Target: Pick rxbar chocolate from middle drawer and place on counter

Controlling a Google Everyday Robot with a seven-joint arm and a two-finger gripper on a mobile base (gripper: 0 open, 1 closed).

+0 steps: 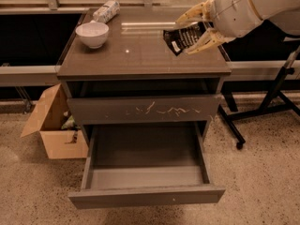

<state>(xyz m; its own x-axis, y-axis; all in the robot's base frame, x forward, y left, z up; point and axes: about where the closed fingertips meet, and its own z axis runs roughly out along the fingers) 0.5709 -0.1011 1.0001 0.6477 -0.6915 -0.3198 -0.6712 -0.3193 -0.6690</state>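
Rxbar chocolate [182, 39] is out of the open middle drawer [146, 197], clamped in the gripper [187, 35] above the counter [136, 57], right rear. Outstanding: set-down and release.

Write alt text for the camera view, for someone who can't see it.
A robot's hand grips the rxbar chocolate over the right side of the counter. Below a scratched drawer front, the middle drawer stands pulled open. A white bowl and a pale packet sit at the counter's left rear; a cardboard box is on the floor.
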